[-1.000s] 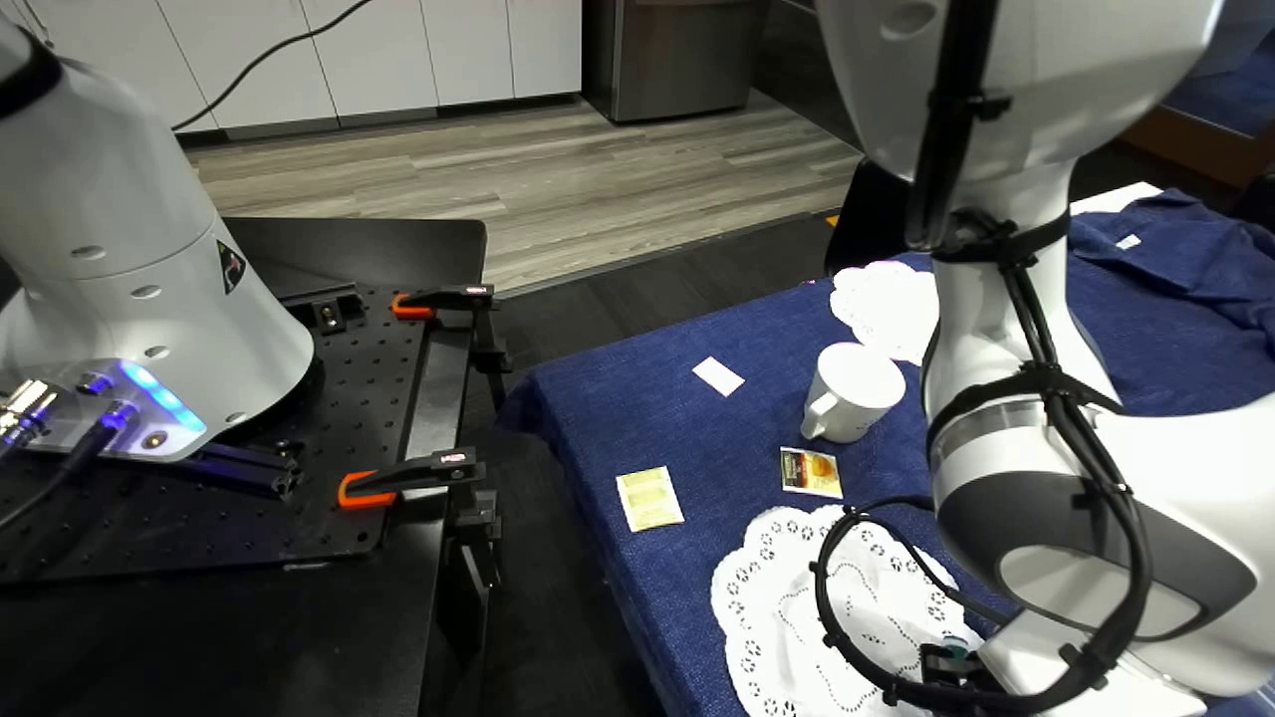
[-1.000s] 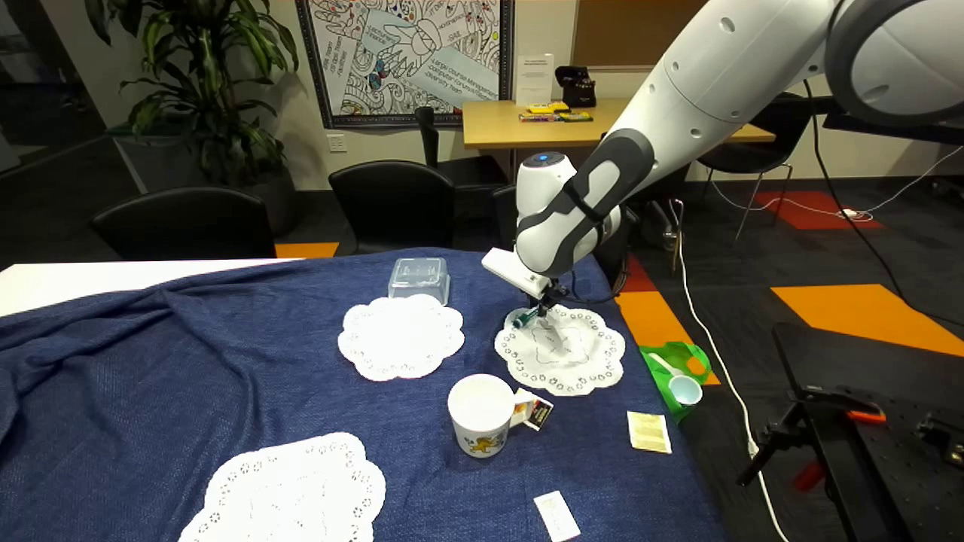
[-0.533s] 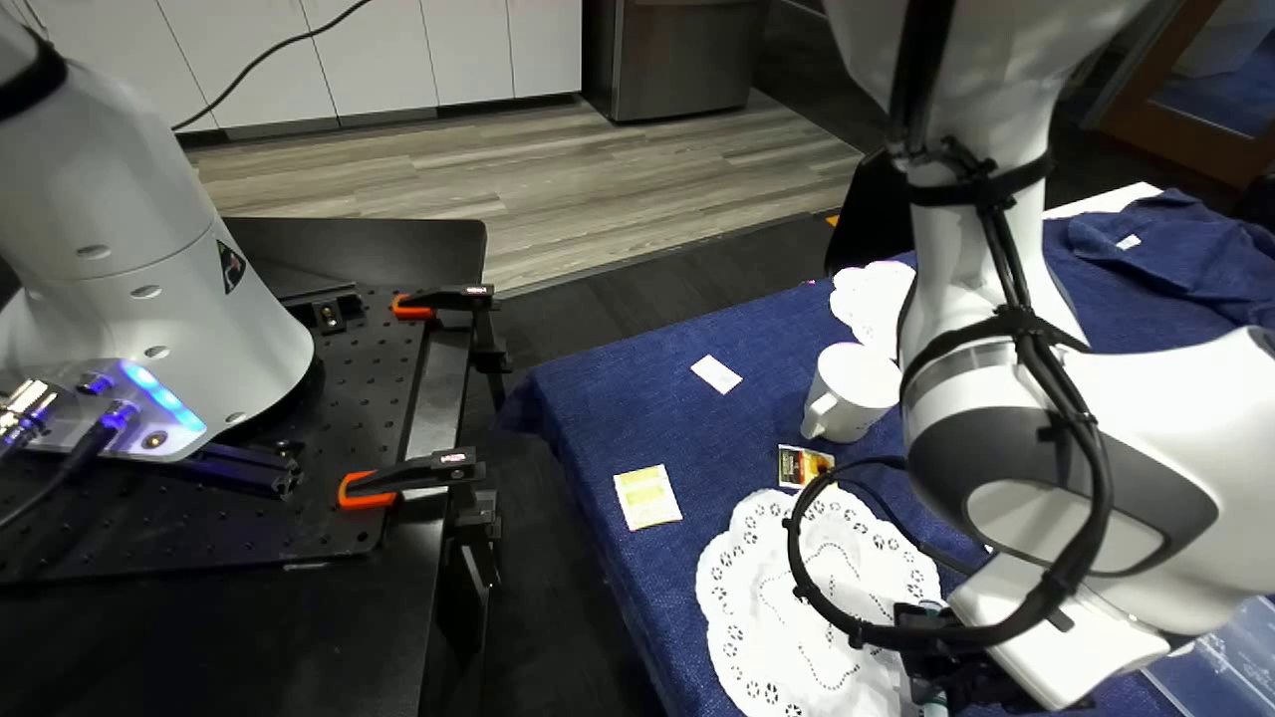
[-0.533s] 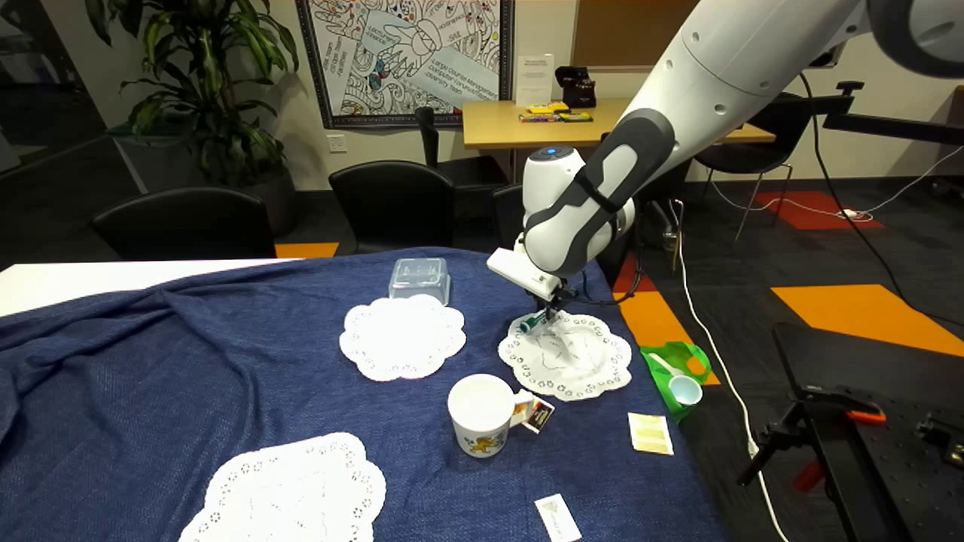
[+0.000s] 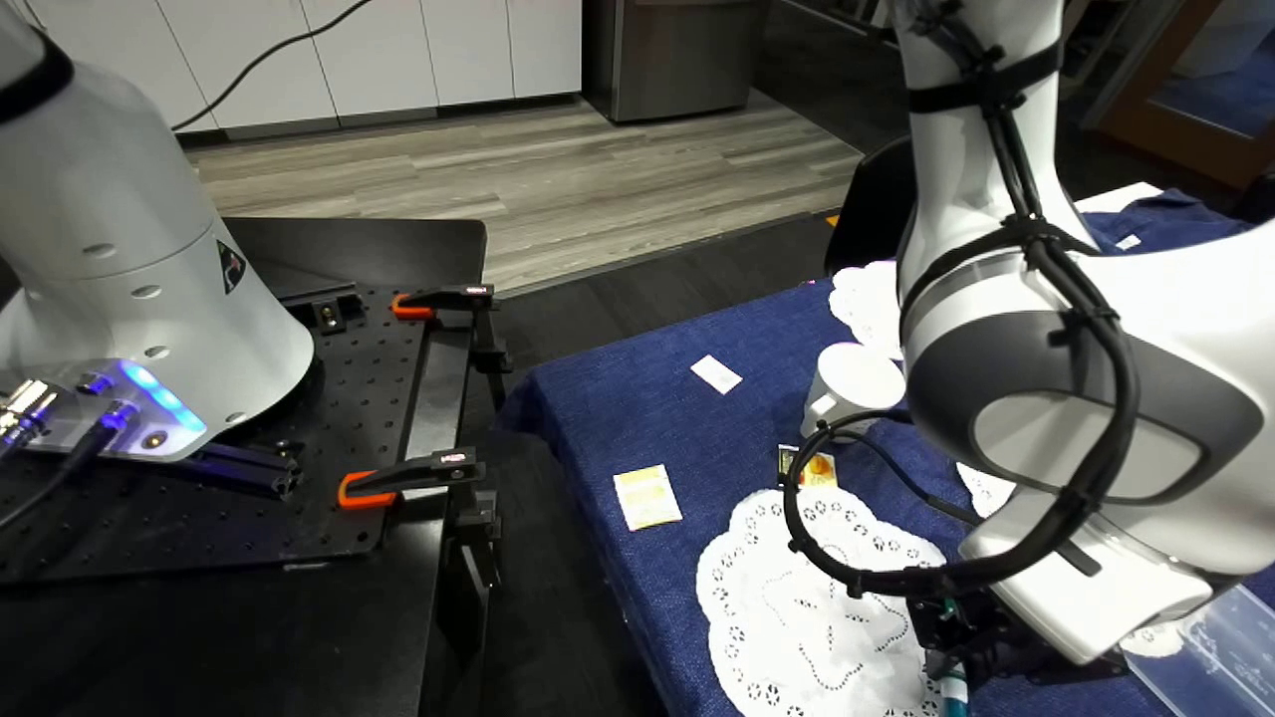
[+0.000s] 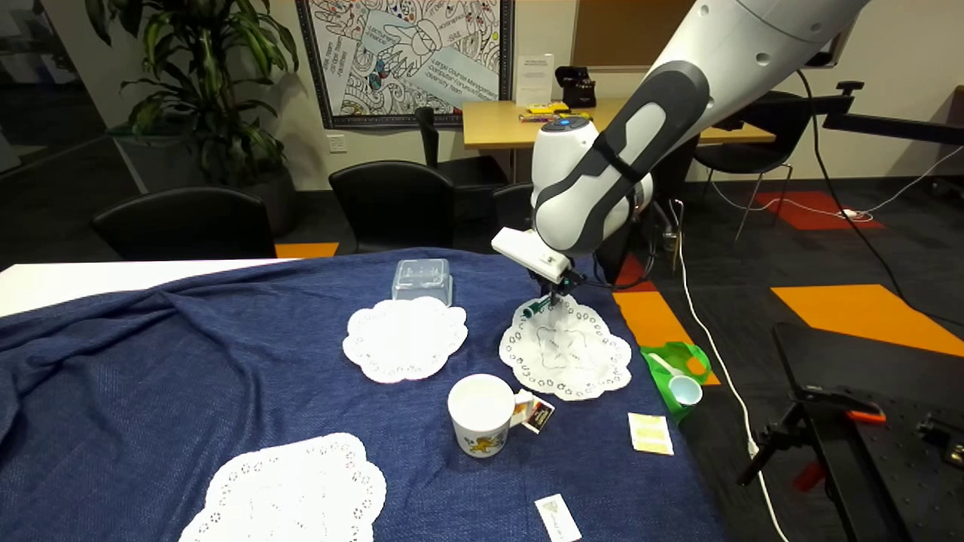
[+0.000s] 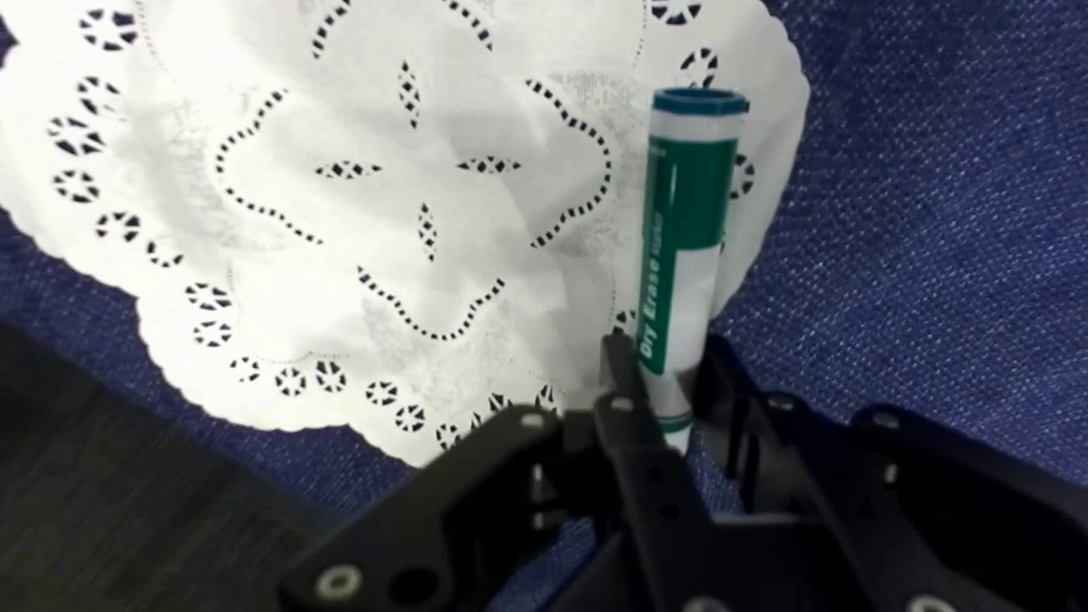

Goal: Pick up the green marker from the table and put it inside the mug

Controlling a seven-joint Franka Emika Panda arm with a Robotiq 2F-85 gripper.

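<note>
Jutting from fingers [image 7: 627, 429], green marker [image 7: 687, 246] near doily edge [image 7: 789, 127], open table [image 7: 918, 229] beside

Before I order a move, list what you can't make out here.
Held end of the green-and-white cylindrical marker: wrist view, partly covered by the black gripper.
Small yellow-and-black packet: in an exterior view, partly behind the handle of the white ceramic mug; print too small to read.
Scalloped white lace doily: in an exterior view, cut off by the bottom edge.
</note>
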